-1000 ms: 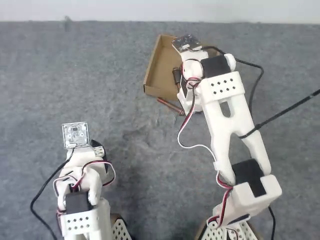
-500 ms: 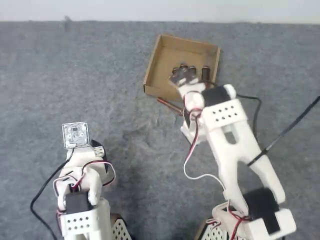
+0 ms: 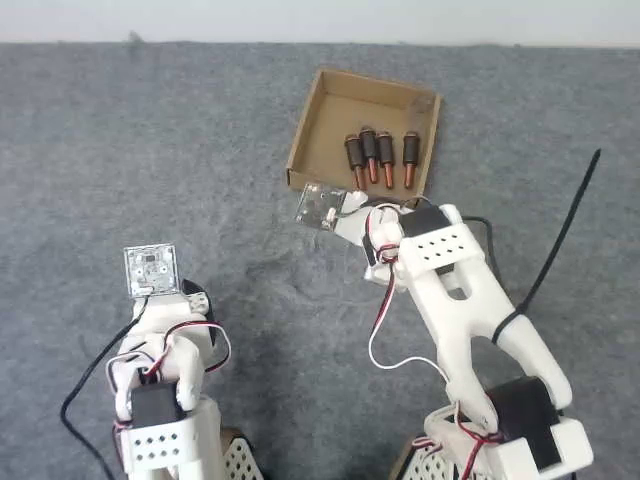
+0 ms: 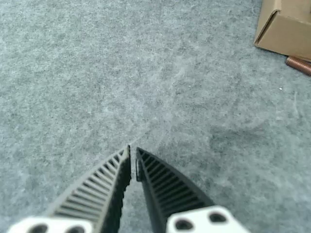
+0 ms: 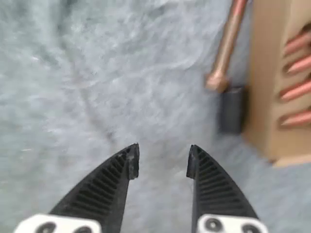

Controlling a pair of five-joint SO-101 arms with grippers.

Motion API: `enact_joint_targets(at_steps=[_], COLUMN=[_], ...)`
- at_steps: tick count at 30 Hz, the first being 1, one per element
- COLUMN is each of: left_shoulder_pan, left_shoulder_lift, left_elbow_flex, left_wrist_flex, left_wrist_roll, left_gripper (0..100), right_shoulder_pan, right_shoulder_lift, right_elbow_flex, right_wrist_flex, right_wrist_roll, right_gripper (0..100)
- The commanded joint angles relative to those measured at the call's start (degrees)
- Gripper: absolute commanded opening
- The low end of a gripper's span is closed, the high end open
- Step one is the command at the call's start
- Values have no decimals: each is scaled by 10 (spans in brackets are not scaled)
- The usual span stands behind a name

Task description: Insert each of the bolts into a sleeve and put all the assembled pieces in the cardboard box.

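Right hand (image 5: 163, 162), moderately spread and empty, hangs at six o'clock of the cardboard box (image 3: 335, 110), where a loose bolt (image 5: 228, 43) and sleeve (image 5: 232, 109) lie just beside its wall. Left hand (image 4: 132, 155) is nearly closed, empty. A finger could snag the cardboard or roll the bolt away.

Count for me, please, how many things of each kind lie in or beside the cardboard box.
assembled pieces, in the cardboard box: 4
loose bolt, outside the box: 1
loose sleeve, outside the box: 1
cardboard box: 1
Total: 7
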Motion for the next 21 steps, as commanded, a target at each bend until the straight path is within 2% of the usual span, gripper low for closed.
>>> enact_joint_targets(at_steps=[1,9,21], left_shoulder_pan=[-4,-4,-4], left_shoulder_lift=[-15,-15,-15], left_elbow_flex=[-9,-9,-9], left_wrist_flex=[-6,-8,-10], left_wrist_roll=[-5,-5,-5], left_gripper=[11,11,11], right_shoulder_pan=[13,43,51], right_shoulder_lift=[-20,44,97], right_elbow_flex=[4,4,-8], right_wrist_flex=[-74,-158,-221], right_wrist_roll=[61,61,62], right_gripper=[143,143,98])
